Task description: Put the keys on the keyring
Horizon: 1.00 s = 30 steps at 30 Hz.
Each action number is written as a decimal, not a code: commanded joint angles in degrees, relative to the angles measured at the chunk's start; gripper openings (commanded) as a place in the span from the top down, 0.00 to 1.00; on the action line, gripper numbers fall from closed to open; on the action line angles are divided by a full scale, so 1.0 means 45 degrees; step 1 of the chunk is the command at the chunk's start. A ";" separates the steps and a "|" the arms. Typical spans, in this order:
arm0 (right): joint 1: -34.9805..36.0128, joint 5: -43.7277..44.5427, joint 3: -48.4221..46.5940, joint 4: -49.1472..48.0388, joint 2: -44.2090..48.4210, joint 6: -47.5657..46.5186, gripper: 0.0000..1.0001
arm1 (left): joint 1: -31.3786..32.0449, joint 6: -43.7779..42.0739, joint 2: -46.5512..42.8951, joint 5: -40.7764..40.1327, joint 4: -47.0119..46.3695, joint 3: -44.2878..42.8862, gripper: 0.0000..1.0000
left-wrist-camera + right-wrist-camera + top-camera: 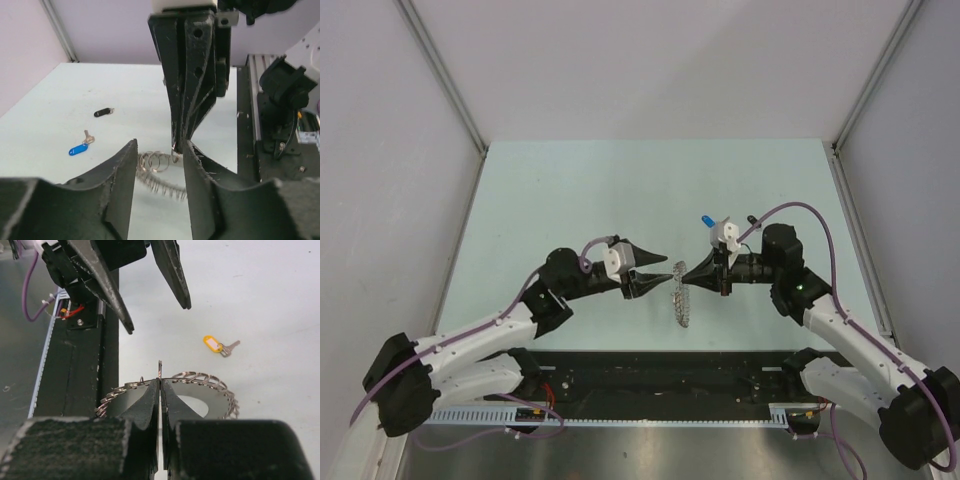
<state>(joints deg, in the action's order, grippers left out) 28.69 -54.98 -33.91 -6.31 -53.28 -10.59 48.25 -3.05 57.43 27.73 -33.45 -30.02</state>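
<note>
The keyring (681, 303), a grey ring of coiled wire loops, is held up off the table between the two arms. My right gripper (160, 382) is shut on one small loop at the keyring's (210, 379) top edge. My left gripper (668, 266) faces it, open, its fingers (120, 172) on either side of the keyring's (156, 162) rim without touching it. The yellow key (216, 345) lies on the table beyond the ring. The blue key (78, 149) and the black key (102, 112) lie apart on the table to the right.
The blue key (705, 219) lies just behind the right wrist. White walls with grey corner posts (440, 75) enclose the pale green table (570, 190). A black rail (660, 375) runs along the near edge between the arm bases.
</note>
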 commanded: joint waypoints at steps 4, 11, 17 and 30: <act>0.0031 0.0304 -0.2131 0.3274 0.0023 -0.2567 1.00 | -0.0058 -0.2173 0.0342 0.1416 0.4150 -0.1765 0.45; 0.0090 0.0148 -0.2835 0.4740 -0.0153 -0.3466 1.00 | -0.0058 -0.2662 0.1105 0.2314 0.5479 -0.2858 0.50; 0.0246 0.0128 -0.3050 0.5229 -0.0329 -0.3877 1.00 | -0.0038 -0.2818 0.1456 0.2842 0.6144 -0.3445 0.53; 0.0597 0.0265 -0.3343 0.5483 -0.0446 -0.4131 1.00 | -0.0039 -0.2897 0.2413 0.3039 0.7180 -0.4325 0.60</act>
<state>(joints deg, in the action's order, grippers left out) 30.76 -53.25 -45.67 19.35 -55.59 -28.16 48.23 -14.72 67.68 39.68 -2.74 -46.57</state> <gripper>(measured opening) 0.010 0.420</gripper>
